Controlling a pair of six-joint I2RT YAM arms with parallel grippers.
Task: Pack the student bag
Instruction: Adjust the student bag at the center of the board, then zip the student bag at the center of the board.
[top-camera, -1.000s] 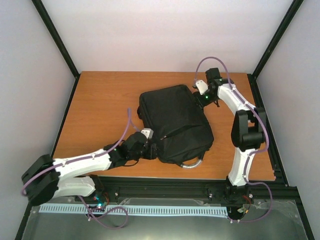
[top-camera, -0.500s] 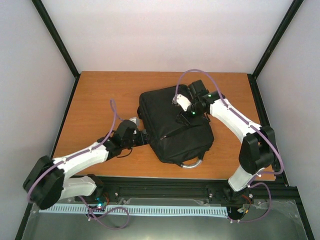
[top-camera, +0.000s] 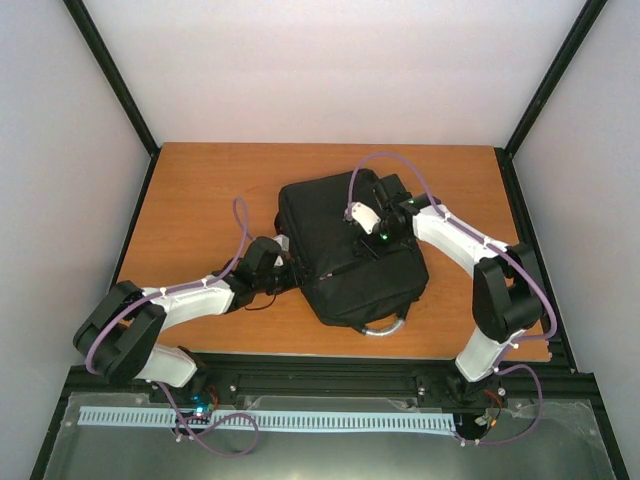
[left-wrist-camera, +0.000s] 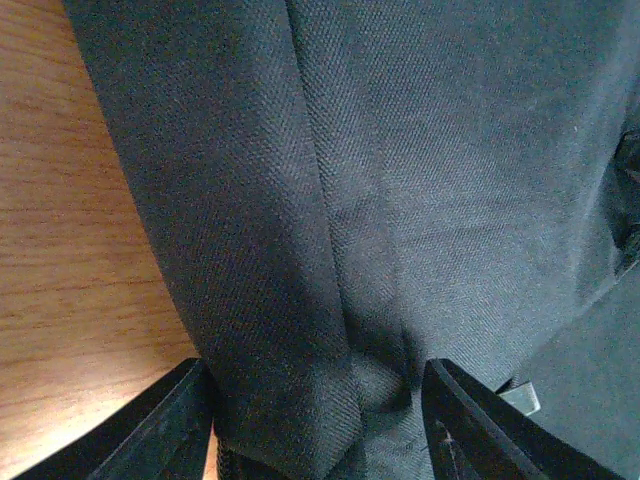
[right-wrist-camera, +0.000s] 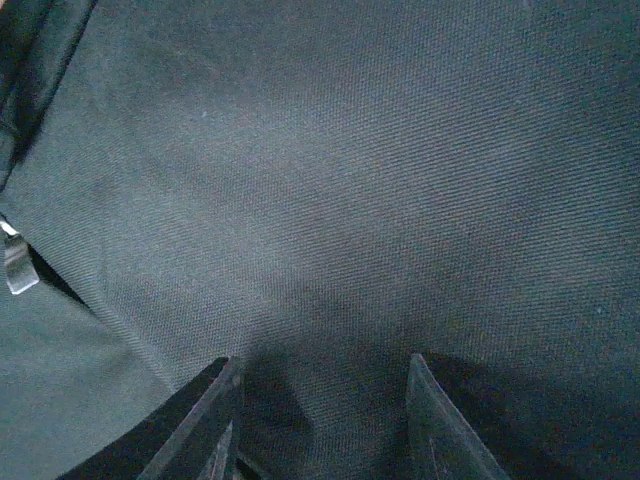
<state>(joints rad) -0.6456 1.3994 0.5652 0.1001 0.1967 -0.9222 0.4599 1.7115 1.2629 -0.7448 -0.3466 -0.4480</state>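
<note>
The student bag (top-camera: 345, 245), a large black fabric backpack, lies flat in the middle of the wooden table (top-camera: 200, 200), its grey loop handle (top-camera: 385, 328) toward the near edge. At the bag's left edge, my left gripper (top-camera: 292, 275) has its jaws on either side of a bunched fold of the bag. In the left wrist view that fold (left-wrist-camera: 320, 300) fills the gap between the fingers (left-wrist-camera: 170, 425). My right gripper (top-camera: 366, 242) is over the bag's top panel. Its jaws stand apart with their tips down on flat fabric (right-wrist-camera: 350, 200) and hold nothing.
A black frame rail (top-camera: 530, 250) runs along the table's right side, and another lines the near edge (top-camera: 330, 375). White walls close in the back and sides. A small grey zip pull (right-wrist-camera: 15, 265) shows at the left of the right wrist view.
My right arm swung from beyond the bag's far right corner onto its top. My left arm slid from the bag's near left corner farther up its left edge.
</note>
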